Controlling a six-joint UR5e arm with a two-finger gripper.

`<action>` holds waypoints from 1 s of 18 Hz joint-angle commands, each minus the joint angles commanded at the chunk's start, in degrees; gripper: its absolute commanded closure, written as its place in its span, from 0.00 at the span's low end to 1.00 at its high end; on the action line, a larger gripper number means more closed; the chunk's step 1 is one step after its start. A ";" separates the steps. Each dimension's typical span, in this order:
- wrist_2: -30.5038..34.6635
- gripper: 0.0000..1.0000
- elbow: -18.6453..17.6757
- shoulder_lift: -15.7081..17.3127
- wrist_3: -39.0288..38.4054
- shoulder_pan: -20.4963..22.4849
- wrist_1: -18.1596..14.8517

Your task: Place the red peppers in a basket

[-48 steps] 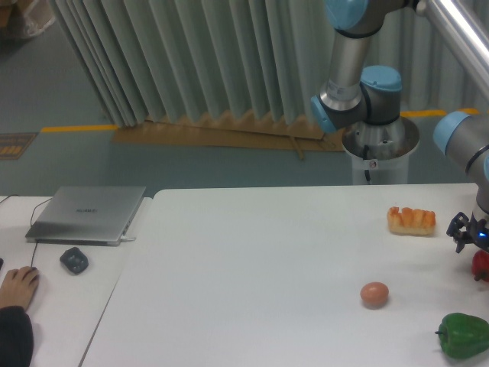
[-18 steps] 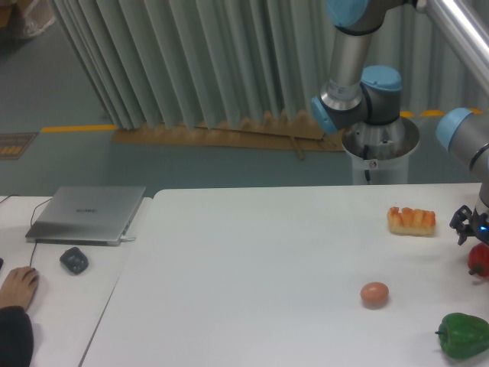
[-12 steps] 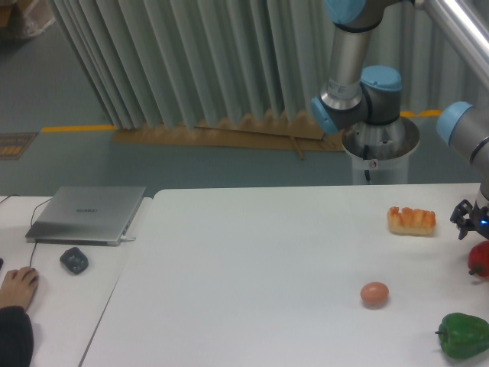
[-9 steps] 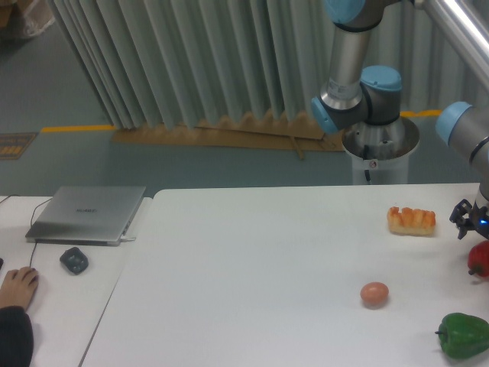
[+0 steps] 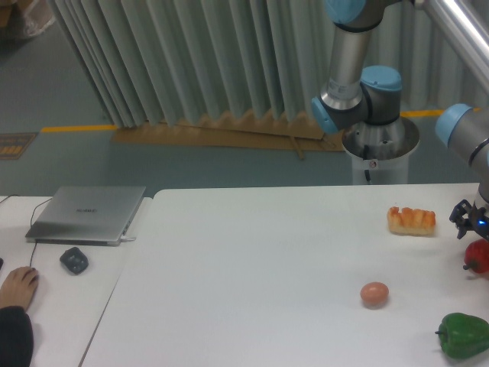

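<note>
Red pepper (image 5: 479, 257), half cut off

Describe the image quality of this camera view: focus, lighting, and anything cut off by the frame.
Camera view: soft and slightly blurry throughout, with flat, even light and only faint shadows under the egg and green pepper. The right edge crops the red pepper and the pincer above it, so its grip is unclear.

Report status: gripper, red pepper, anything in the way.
Gripper at the right frame edge, right above the red pepper; grip unclear, partly cut off. No basket in view. Green pepper, egg and bread sit nearby, apart from it.
</note>
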 joint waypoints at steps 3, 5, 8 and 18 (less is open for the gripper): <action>0.00 0.39 0.09 0.00 -0.26 0.00 0.00; 0.00 0.40 0.09 0.00 -0.35 -0.09 0.00; 0.00 0.40 0.35 0.09 -0.53 -0.17 -0.26; 0.00 0.54 0.79 0.44 -0.53 -0.35 -2.11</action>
